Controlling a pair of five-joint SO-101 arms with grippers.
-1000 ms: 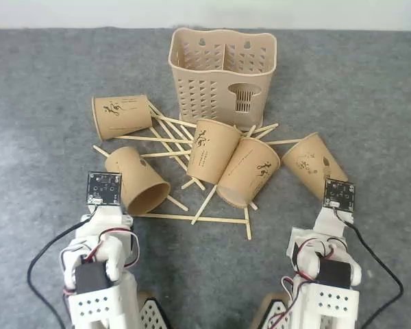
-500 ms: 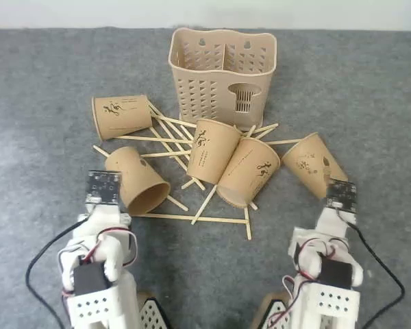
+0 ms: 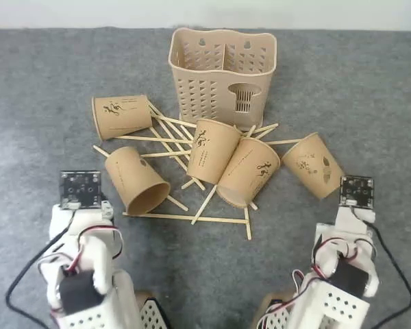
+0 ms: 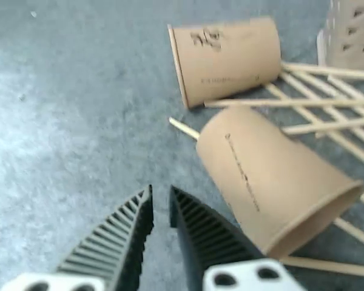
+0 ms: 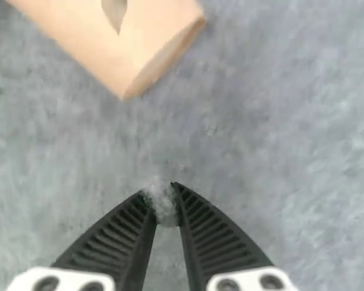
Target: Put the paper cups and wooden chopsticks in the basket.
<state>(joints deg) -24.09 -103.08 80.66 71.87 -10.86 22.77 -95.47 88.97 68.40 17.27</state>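
Observation:
A beige perforated basket [image 3: 222,75] stands upright at the back. Several brown paper cups lie on their sides in front of it: one at the left [image 3: 121,115], one nearer the left arm [image 3: 137,179], two together in the middle [image 3: 229,159] and one at the right [image 3: 313,164]. Wooden chopsticks [image 3: 185,218] are scattered under and between them. My left gripper [image 4: 160,194] is shut and holds nothing; it hangs over bare carpet beside the near left cup [image 4: 270,176]. My right gripper [image 5: 161,193] is shut, tips just above the carpet, a short way from the right cup [image 5: 118,36].
Grey carpet [image 3: 48,82] covers the table. The left arm [image 3: 81,205] and the right arm [image 3: 353,226] stand at the front edge, either side of the pile. Bare carpet lies to the far left and far right.
The left arm has swung left, away from the near left cup. The right arm has swung right, away from the right cup. Cups and chopsticks have not moved.

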